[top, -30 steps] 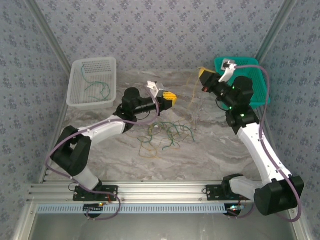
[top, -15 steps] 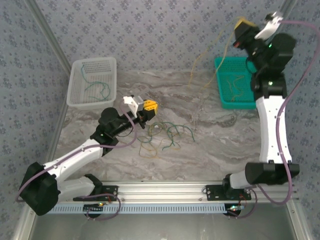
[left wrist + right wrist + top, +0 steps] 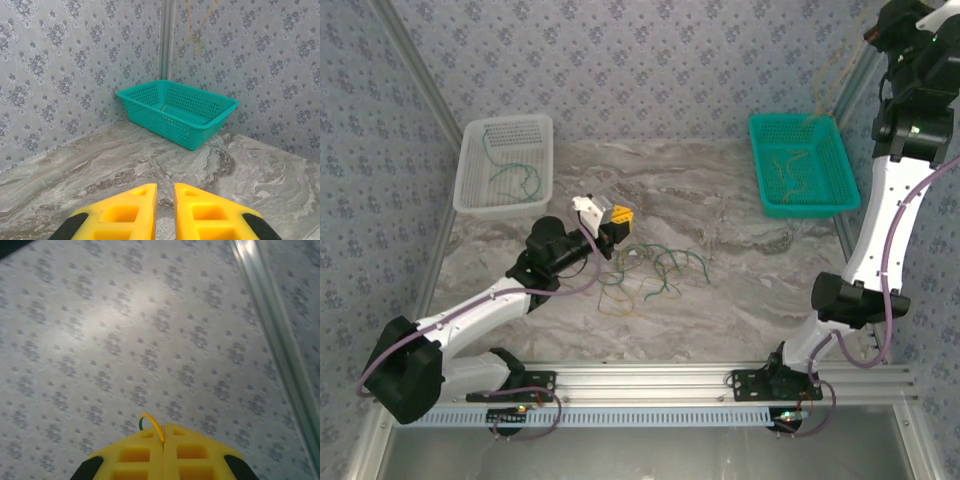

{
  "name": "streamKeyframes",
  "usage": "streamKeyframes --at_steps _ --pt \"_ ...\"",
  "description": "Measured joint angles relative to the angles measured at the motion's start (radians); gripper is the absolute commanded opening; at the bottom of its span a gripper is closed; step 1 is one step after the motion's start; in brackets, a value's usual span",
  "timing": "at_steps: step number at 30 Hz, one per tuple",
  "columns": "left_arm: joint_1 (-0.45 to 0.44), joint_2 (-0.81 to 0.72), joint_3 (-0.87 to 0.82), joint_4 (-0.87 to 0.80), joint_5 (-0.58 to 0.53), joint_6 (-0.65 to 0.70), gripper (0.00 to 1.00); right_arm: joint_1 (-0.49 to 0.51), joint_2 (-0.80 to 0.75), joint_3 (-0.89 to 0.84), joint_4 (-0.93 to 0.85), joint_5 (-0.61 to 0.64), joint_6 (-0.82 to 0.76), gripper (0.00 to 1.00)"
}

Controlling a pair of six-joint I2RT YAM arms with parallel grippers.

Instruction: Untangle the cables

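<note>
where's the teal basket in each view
top external: teal basket at the far right corner of the table.
left wrist: basket at centre, under the corner post.
right wrist: right gripper shut on a yellow cable, facing the wall.
shared: the post, likely also the right wrist's strip.

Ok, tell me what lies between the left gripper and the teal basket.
Bare marble tabletop, seen in the left wrist view between the left gripper and the teal basket.

Right fingers, yellow cable far higher.
</note>
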Motion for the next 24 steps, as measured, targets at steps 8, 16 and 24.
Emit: streamKeyframes --at_steps 8,16,24 --pt "0.000 0.002 -0.002 -0.005 -0.007 0.000 0.15 -0.011 -0.262 -0.795 0.281 0.227 0.001 0.00" --pt "0.000 0.002 -0.015 -0.014 -0.026 0.000 0.14 0.003 -0.314 -1.141 0.426 0.298 0.001 0.00" --pt "0.000 0.027 -0.022 -0.014 -0.041 -0.012 0.14 0.067 -0.301 -1.217 0.450 0.299 -0.050 0.00"
